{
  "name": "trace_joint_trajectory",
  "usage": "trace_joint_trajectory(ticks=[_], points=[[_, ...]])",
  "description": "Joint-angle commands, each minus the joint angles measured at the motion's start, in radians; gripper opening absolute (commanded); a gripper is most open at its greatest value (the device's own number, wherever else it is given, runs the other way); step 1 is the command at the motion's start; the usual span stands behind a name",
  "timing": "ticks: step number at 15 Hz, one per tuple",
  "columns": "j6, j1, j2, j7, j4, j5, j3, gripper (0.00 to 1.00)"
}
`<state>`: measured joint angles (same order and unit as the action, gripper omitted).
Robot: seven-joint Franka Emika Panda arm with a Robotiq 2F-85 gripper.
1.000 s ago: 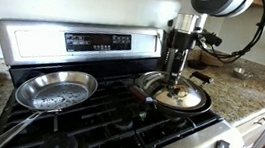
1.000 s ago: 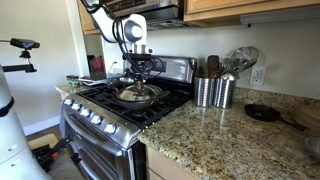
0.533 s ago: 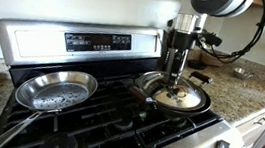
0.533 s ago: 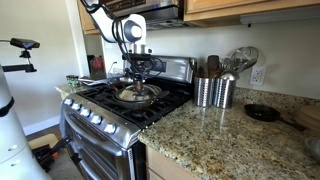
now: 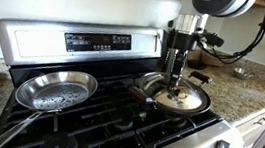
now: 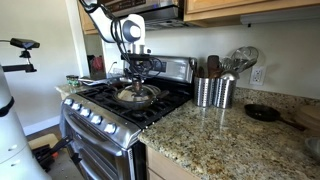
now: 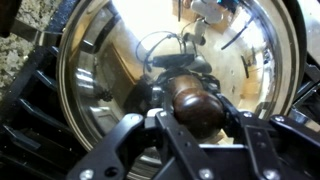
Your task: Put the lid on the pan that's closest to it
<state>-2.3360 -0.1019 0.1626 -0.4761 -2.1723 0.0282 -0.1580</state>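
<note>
Well off to the left of the gripper [image 5: 177,82] sits a shiny silver pan [image 5: 55,88], which plays no part. Directly beneath the gripper, the lid [image 5: 182,98] lies over the black pan [image 5: 142,84] and seems seated on its rim, so the placing step looks all but done. In the wrist view the knob [image 7: 195,106] sits between the fingers [image 7: 135,140], which stand narrow about it; I cannot tell whether they pinch it. The next move probably calls for spreading the jaws and rising straight up without dragging the lid. Everything rests on a gas stove [image 5: 76,128] with dark grates. To the gripper's right runs a speckled granite counter [image 5: 262,84] in a home kitchen.
</note>
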Motion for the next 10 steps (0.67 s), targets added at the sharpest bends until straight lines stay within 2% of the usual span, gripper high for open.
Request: trace_joint_trajectory(ticks=[1,10], points=[[0.006,-0.004,-0.040,0.009,-0.051,-0.012,-0.008,0.20],[0.042,-0.009,-0.032,0.040,-0.048,-0.042,-0.002,0.20]])
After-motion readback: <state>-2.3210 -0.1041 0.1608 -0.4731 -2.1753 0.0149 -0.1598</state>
